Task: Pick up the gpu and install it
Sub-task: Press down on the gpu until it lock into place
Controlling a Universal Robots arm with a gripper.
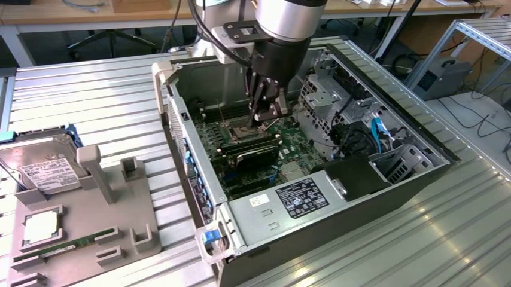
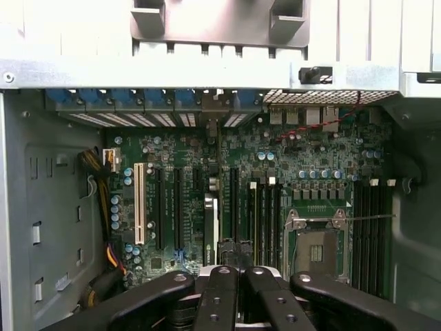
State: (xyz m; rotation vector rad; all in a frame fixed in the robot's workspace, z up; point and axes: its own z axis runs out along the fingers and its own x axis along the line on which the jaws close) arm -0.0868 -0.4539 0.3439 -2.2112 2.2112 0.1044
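Observation:
The gpu (image 1: 255, 158) stands on edge in an expansion slot of the green motherboard (image 1: 295, 140) inside the open computer case (image 1: 179, 128). From the exterior view its black cooler face shows. In the wrist view the gpu (image 2: 210, 224) appears edge-on as a thin dark strip between the black slots. My gripper (image 1: 267, 115) reaches down into the case above the board, a little beyond the gpu toward the processor socket (image 2: 315, 248). Its black fingers (image 2: 224, 296) are pressed together, shut, with nothing visible between them. Whether they touch the gpu's end I cannot tell.
A grey parts holder (image 1: 104, 209) sits at the exterior view's left with a silver hard drive (image 1: 44, 170), a processor (image 1: 40, 228) and a memory stick (image 1: 56, 246). Inside the case are a power supply (image 1: 300, 197), a drive cage (image 1: 319, 95) and blue cables (image 1: 375, 128).

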